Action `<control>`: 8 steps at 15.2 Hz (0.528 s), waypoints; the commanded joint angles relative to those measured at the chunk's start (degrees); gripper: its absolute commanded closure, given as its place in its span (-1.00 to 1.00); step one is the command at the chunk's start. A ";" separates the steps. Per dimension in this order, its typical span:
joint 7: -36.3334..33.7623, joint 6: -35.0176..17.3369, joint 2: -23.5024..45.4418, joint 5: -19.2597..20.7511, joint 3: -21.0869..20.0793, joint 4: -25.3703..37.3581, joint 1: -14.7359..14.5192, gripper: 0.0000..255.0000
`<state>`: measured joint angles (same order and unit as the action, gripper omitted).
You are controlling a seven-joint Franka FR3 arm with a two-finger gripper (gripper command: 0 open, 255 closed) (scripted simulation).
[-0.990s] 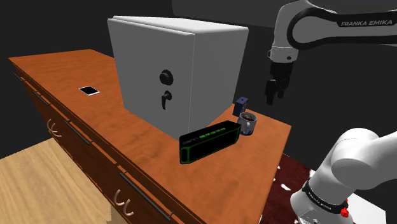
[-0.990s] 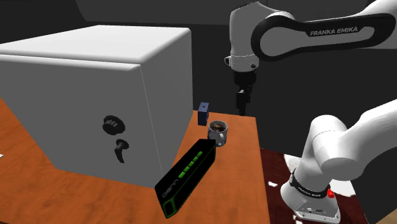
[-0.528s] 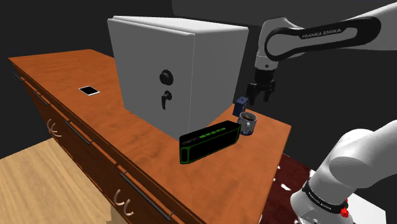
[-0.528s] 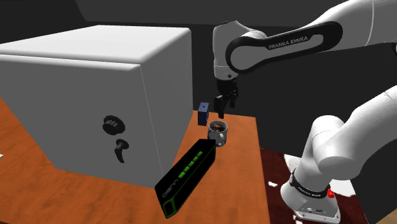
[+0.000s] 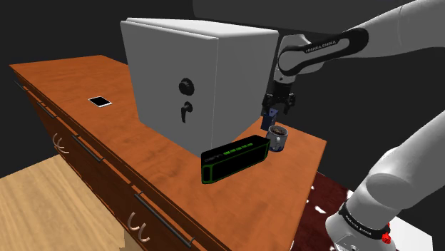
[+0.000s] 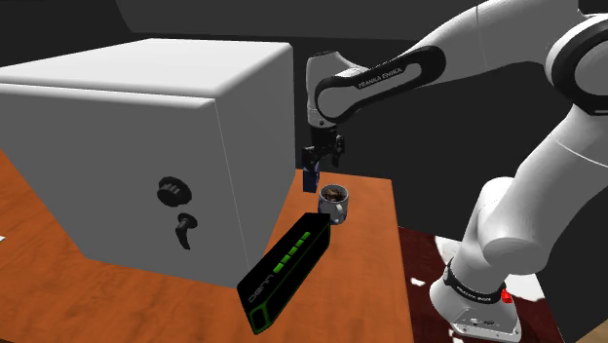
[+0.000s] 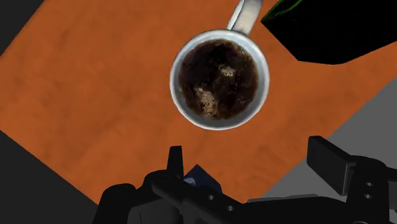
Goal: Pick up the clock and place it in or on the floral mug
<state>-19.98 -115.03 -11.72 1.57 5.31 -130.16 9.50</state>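
the hand (image 5: 277, 109) hangs open over the clock (image 5: 269, 120), right of centre in the shoulder view, just beside the mug (image 5: 277, 140) on the worktop (image 5: 142, 153). it sits nearer one finger (image 7: 175, 159), so closing could tip it or knock the mug. the clock looks small, dark blue, boxy.

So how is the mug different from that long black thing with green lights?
The mug is round, grey and stands upright with dark brown inside; the black bar is long, boxy and lies flat. The mug is much smaller than the black bar. Both sit on the wooden counter.
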 commanded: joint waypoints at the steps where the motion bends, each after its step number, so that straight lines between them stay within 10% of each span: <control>1: -2.55 -2.61 3.32 -0.43 0.50 1.57 0.74 -1.00; 8: -9.30 -9.75 15.56 -2.71 3.10 9.25 3.47 -1.00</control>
<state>-28.33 -123.23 1.97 -0.70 8.03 -121.67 12.59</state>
